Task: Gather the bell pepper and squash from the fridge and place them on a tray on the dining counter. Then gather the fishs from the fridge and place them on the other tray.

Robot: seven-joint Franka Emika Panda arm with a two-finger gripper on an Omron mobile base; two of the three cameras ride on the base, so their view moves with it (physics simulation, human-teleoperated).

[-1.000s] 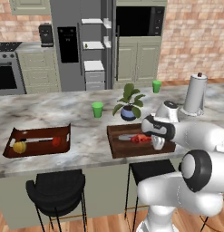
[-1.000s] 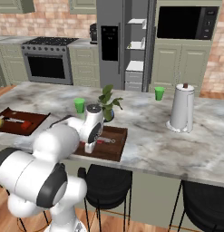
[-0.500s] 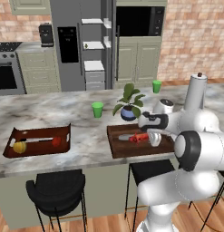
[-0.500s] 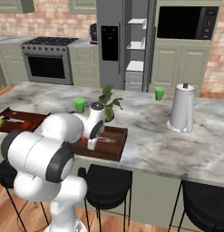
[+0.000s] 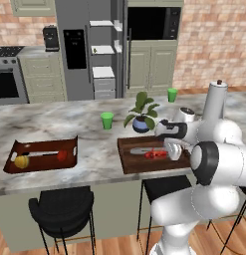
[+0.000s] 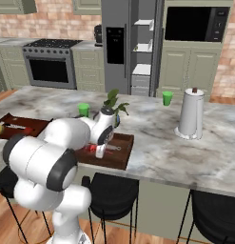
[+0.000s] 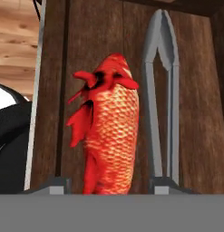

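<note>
On the left tray (image 5: 42, 162) the squash (image 5: 21, 161) and the bell pepper (image 5: 62, 155) sit side by side. Further right, on the dining counter (image 5: 89, 127), the second tray (image 5: 139, 162) carries grey tongs and the red fish (image 5: 155, 154). The gripper (image 5: 173, 149) hangs right over the red fish, fingertips (image 7: 56, 185) either side of it with gaps showing, so it looks released. Risk: lifting off at an angle could let a finger catch the fins and drag the fish toward the tray's rim or against the tongs.
</note>
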